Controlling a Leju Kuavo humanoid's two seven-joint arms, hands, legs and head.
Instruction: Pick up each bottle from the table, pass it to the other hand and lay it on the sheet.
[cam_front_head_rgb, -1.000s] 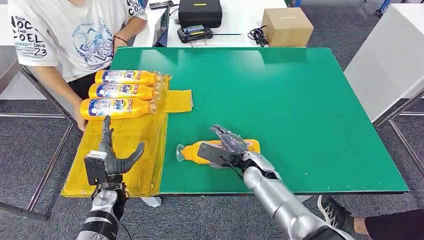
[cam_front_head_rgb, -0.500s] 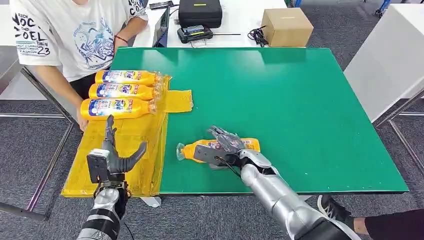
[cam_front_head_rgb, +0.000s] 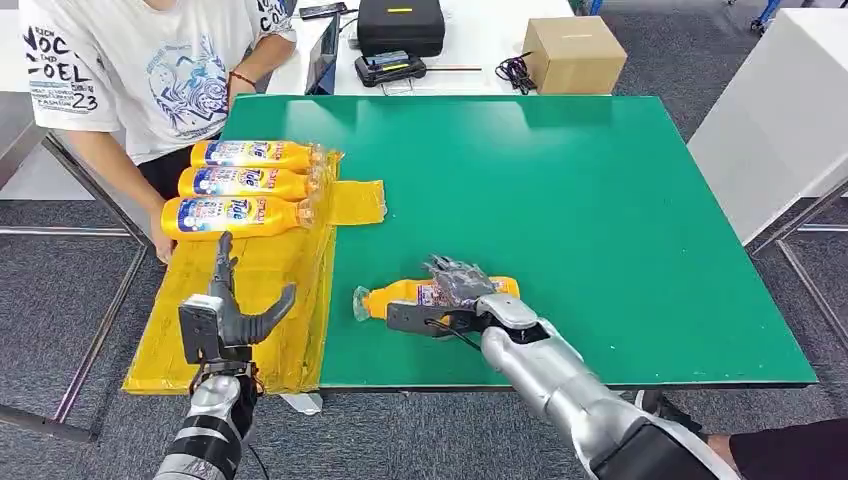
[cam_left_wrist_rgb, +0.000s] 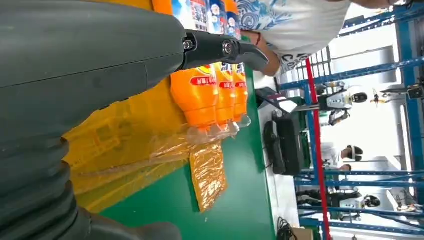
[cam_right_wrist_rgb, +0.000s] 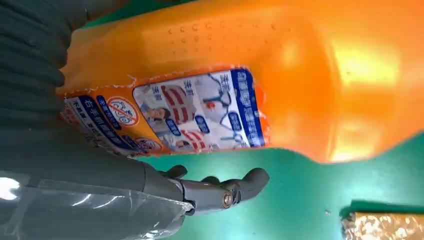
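Left robot hand (cam_front_head_rgb: 222, 318), lower left of frame, raised over yellow sheet (cam_front_head_rgb: 250, 320), fingers spread wide, holding nothing. Three bottles (cam_front_head_rgb: 240, 183) lie side by side at sheet's upper end. Centre-bottom: right robot hand (cam_front_head_rgb: 450, 298) wrapped over orange bottle (cam_front_head_rgb: 400, 299) lying flat on green worktop (cam_front_head_rgb: 600, 220), grip not clearly closed.

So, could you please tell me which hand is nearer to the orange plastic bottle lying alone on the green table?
Right. The right hand lies over the orange plastic bottle; the left hand hovers above the yellow sheet.
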